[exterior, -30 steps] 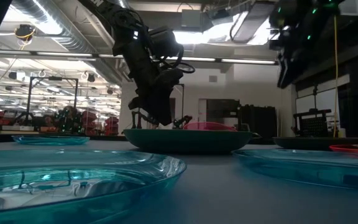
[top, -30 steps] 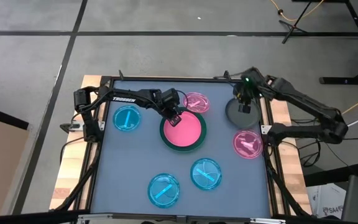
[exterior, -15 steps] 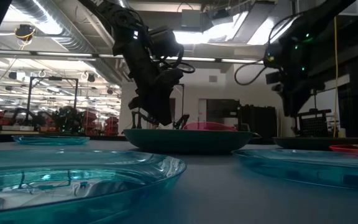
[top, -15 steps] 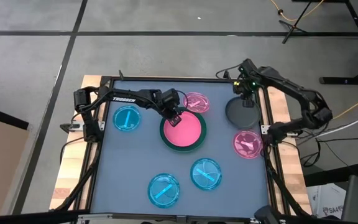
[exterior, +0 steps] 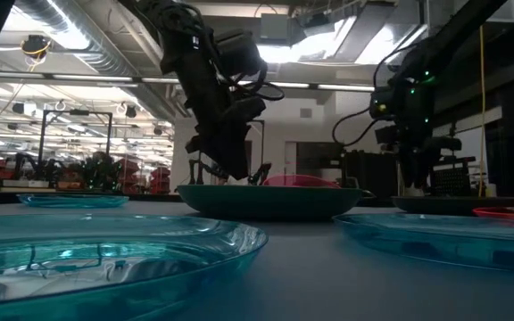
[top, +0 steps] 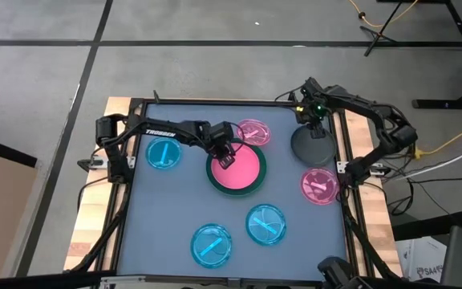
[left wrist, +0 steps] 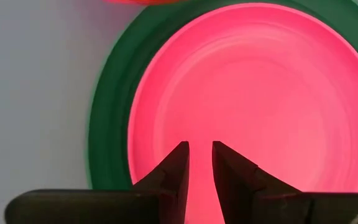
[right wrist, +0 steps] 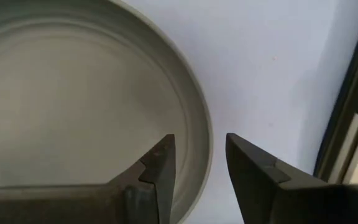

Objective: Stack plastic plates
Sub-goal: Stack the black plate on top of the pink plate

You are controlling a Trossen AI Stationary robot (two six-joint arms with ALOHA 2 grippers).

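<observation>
The dark green plate (top: 212, 178) rests on the table's middle with the opaque pink plate (top: 245, 170) lying inside it. My left gripper (left wrist: 199, 163) hovers over the pink plate's left part, its fingers a narrow gap apart with nothing between them. The dark grey plate (top: 311, 148) lies flat at the far right. My right gripper (right wrist: 201, 155) points down at its far rim (right wrist: 199, 134), open, one finger over the plate's inside and one over the table outside. I cannot tell whether either finger touches the rim.
A translucent pink plate (top: 254, 131) lies just beyond the green one and another (top: 320, 185) at the right edge. Cyan plates lie at the left (top: 164, 152) and near the front (top: 265, 224), (top: 212, 245). The table's raised frame (right wrist: 353, 112) runs close beside my right gripper.
My right gripper has come down from high above the table to the dark grey plate's far rim, shifting toward the far edge and rolling about its own axis, its fingers staying apart. The plates have kept their places.
</observation>
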